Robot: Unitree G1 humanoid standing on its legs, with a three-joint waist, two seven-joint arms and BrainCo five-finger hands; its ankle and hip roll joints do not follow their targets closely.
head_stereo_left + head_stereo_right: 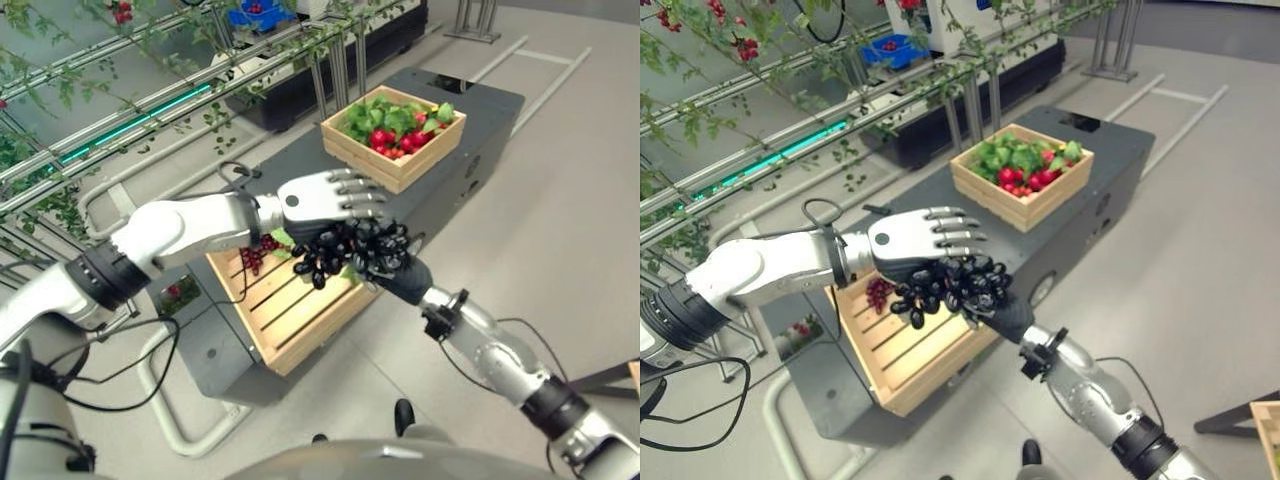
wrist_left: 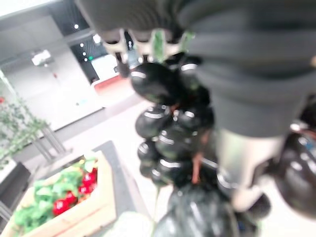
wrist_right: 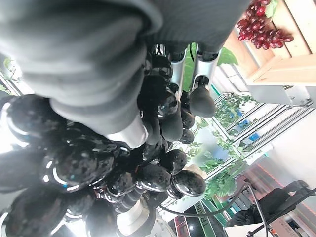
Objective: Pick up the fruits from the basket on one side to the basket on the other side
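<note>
**Black grapes held between both hands above near crate**

Dark grey cart [image 1: 480,150] carries two wooden crates. Far crate [image 1: 400,165] sits on the cart's top, packed with green leaves and red fruit [image 1: 395,138]. Near crate [image 1: 300,320] sits lower, at the cart's near end, slatted bottom mostly bare; a small bunch of red grapes [image 1: 255,255] lies in its far left corner, partly behind the left arm.

Left hand [image 1: 915,240] comes in from the left, back of hand up, fingers stretched nearly straight and a little apart over the top of the black grape bunch [image 1: 950,285]; whether they actually press on the grapes, cannot tell. Right hand [image 1: 395,265] reaches up from lower right under the same bunch; its wrist view shows fingers [image 3: 202,96] curled in among the grapes, clamped on the bunch.

The black grape bunch hangs in the air over the far right part of the near crate, between the two hands, clear of the slats. A few berries dangle off its lower left.

Behind the cart, metal rails with leafy vines [image 1: 150,90].
</note>
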